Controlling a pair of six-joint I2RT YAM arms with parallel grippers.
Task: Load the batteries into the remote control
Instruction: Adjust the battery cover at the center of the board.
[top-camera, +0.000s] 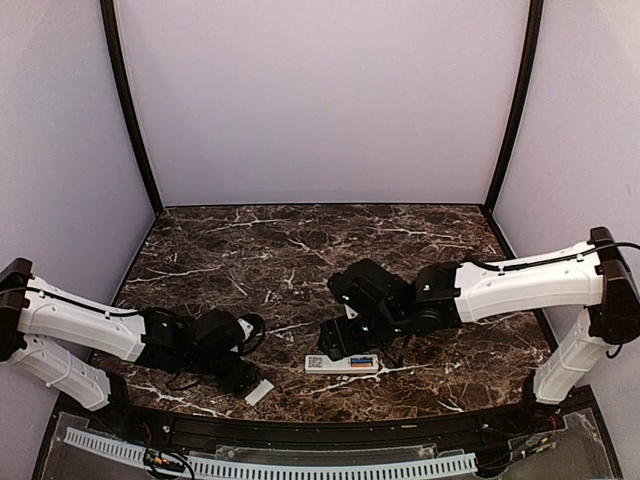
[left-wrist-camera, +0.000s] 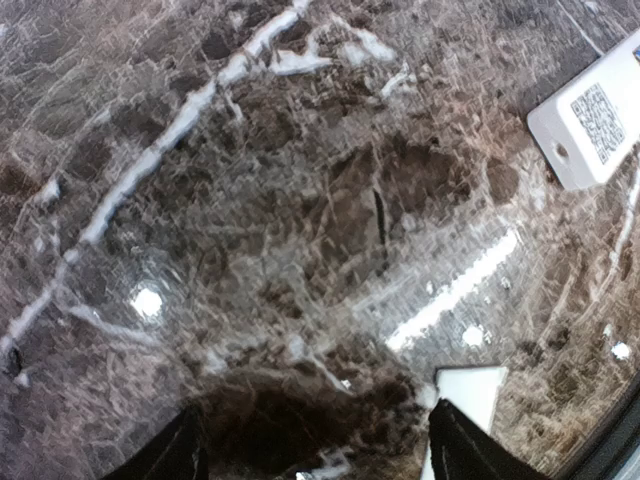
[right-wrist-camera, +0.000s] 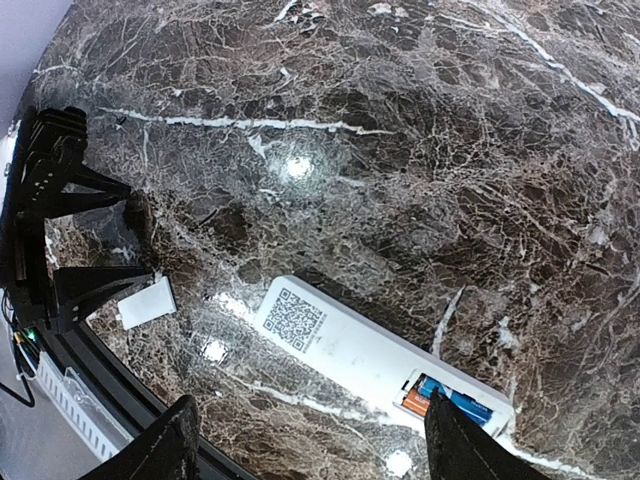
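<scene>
— Where does the slim white rectangular remote control (top-camera: 342, 364) lie?

— Flat on the dark brown, white-veined marble tabletop (top-camera: 280, 250), near its front edge and between the two arms. Its back faces up. A square code sticker (right-wrist-camera: 295, 320) sits toward one end, and the battery compartment (right-wrist-camera: 447, 399) at the other end is uncovered.

— And the batteries?

— Both are in that compartment, lying lengthwise side by side. The small blue cylindrical battery (right-wrist-camera: 455, 398) is against the small orange cylindrical battery (right-wrist-camera: 417, 404).

— How do the right jaws stand?

— They are spread wide with nothing between them. In the right wrist view the two black fingertips (right-wrist-camera: 170, 445) sit far apart at the bottom edge. The remote control lies beyond them, untouched. From above, the right arm's head hangs just behind the remote control.

— And the left jaws?

— Also parted and empty. The left wrist view shows bare marble between the two fingertips (left-wrist-camera: 460, 450). A small flat pale-grey rectangular cover (left-wrist-camera: 470, 388) lies on the tabletop right at the tip of one of them. Whether the finger touches it cannot be told.

— Is the cover near the remote control?

— It lies apart from it, closer to the front edge and beside the left arm's head. The sticker end of the remote control shows in the upper corner of the left wrist view.
</scene>
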